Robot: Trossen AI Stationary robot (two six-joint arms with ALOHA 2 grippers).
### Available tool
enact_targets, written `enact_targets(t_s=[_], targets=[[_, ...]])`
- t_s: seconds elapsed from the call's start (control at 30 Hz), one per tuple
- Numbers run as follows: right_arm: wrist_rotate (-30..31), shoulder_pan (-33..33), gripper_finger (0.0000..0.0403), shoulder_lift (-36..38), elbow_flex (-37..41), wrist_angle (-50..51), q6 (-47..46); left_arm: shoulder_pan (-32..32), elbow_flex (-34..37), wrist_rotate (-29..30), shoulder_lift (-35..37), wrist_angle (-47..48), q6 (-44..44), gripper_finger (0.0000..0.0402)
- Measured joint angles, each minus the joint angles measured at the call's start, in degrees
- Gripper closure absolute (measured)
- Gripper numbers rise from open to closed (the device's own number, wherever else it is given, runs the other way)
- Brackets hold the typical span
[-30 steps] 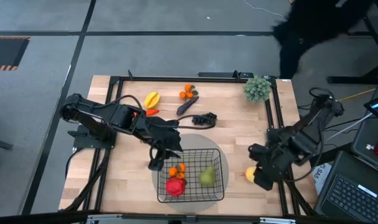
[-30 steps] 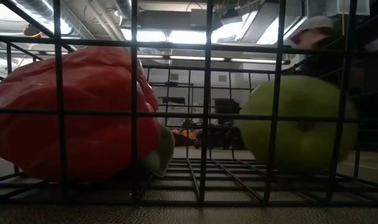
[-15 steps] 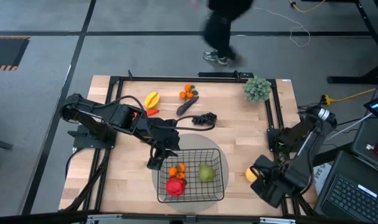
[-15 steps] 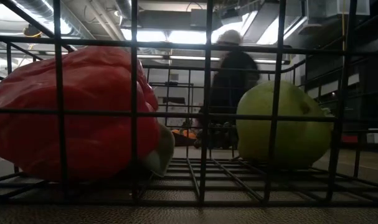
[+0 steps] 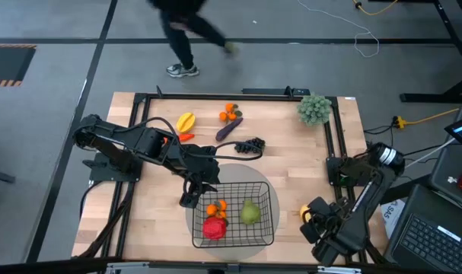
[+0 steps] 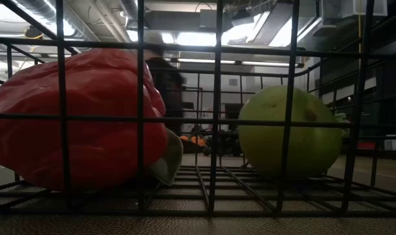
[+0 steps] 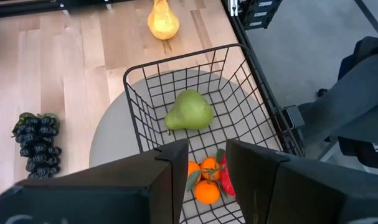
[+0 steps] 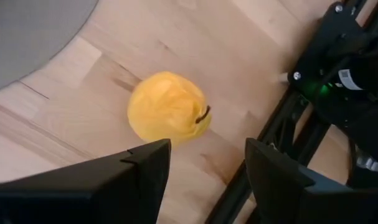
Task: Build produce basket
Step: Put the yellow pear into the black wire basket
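A black wire basket (image 5: 234, 215) sits on a grey round mat, holding a red pepper (image 5: 215, 227), small oranges (image 5: 215, 208) and a green pear (image 5: 250, 212). On the table lie black grapes (image 5: 248, 144), a purple eggplant (image 5: 228, 129), a starfruit (image 5: 186, 121) and a yellow pear (image 8: 169, 107).

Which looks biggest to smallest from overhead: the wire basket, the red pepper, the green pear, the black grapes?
1. Basket
2. Grapes
3. Red pepper and green pear, too alike to rank.

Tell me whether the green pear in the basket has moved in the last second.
Yes. The green pear rolled slightly left inside the wire basket, toward the oranges.
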State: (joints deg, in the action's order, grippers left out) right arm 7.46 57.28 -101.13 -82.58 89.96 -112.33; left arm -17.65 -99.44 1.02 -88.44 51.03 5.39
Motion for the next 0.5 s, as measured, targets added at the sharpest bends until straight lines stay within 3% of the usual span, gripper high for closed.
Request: enact_targets(t_s=[0.27, 0.5], targets=[[1.8, 0.0, 0.0209, -2.9, 0.2, 0.0, -4.6, 0.0, 0.0, 0.0, 0.0, 0.0, 0.0, 0.0305], [1.1, 0.0, 0.0209, -4.7, 4.9, 0.0, -8.1, 0.0, 0.0, 0.0, -1.0, 0.8, 0.0, 0.0305]])
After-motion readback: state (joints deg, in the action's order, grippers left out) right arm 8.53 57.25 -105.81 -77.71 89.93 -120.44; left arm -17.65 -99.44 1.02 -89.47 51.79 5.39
